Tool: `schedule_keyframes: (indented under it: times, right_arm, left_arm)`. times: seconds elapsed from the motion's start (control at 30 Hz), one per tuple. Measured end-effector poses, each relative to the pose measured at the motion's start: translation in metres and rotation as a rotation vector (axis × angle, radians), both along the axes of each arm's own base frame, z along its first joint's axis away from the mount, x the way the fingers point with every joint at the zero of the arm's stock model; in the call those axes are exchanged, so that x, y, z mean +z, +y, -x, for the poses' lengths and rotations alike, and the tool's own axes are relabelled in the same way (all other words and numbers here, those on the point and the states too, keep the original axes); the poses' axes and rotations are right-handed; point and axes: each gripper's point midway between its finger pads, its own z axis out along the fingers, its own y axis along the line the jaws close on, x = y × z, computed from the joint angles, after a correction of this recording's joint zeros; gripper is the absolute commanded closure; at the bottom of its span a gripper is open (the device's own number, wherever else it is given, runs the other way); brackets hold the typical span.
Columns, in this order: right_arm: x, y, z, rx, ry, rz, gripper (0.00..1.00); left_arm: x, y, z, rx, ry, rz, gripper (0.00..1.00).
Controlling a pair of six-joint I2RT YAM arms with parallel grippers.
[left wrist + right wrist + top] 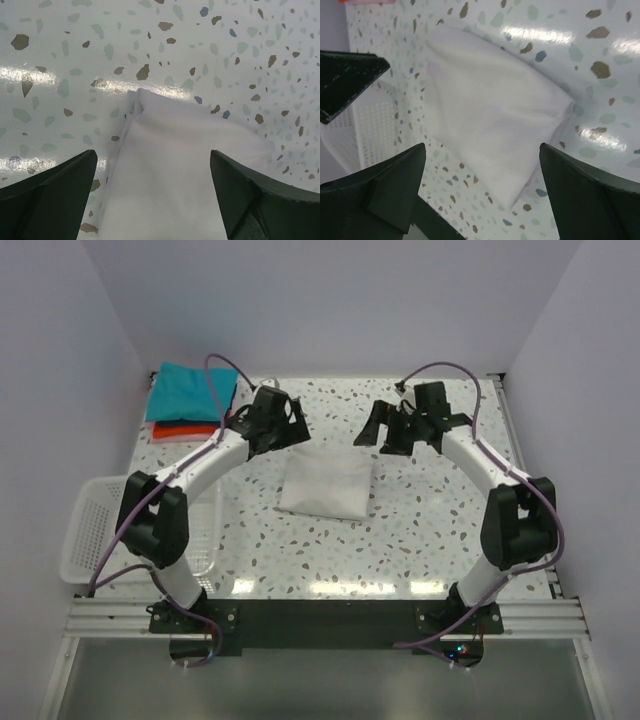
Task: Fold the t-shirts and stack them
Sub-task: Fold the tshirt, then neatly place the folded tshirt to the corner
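The worktop (440, 530) is white terrazzo flecked with grey, brown and blue chips, and it is glossy, with bands of glare across the near part. Plain pale walls (330, 300) close it in at the back and on both sides. At the near edge the two arm bases are bolted to a black plate (325, 625) on an aluminium rail.

The white shirt (326, 486) lies folded into a compact rectangle at the middle of the worktop, between the two arms. At the back left corner the teal shirt (188, 392) lies folded on top of the red-orange shirt (185, 430), whose edge shows along its near side. That stack is well apart from the white shirt.

A white mesh basket (95, 530) stands at the near left, just beside the left arm's elbow.

The left fingers (50, 200) are spread wide and grip nothing; they hang over the white shirt's back left corner, where a fold edge shows. The right fingers (590, 195) are likewise spread wide with nothing in them, above the shirt's right side. Neither touches the cloth.
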Motion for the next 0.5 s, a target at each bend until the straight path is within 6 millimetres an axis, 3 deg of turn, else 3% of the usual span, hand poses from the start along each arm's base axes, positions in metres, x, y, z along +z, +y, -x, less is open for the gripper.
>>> schedule_keyframes:
  times: [0.13, 0.27, 0.37, 0.5]
  right_arm:
    - [0.013, 0.018, 0.037, 0.087, -0.014, -0.103, 0.01]
    - [0.01, 0.038, 0.055, 0.149, -0.003, -0.158, 0.01]
    - [0.002, 0.046, 0.055, 0.161, 0.013, -0.173, 0.01]
    - [-0.021, 0.051, 0.035, 0.154, 0.052, -0.165, 0.01]
  left_arm:
    - [0.016, -0.014, 0.015, -0.055, -0.035, 0.055, 0.0]
    - [0.004, -0.036, 0.037, -0.131, -0.011, 0.089, 0.0]
    - [-0.022, -0.047, 0.061, -0.189, 0.04, 0.093, 0.0]
    - [-0.05, -0.045, 0.082, -0.222, 0.107, 0.093, 0.0]
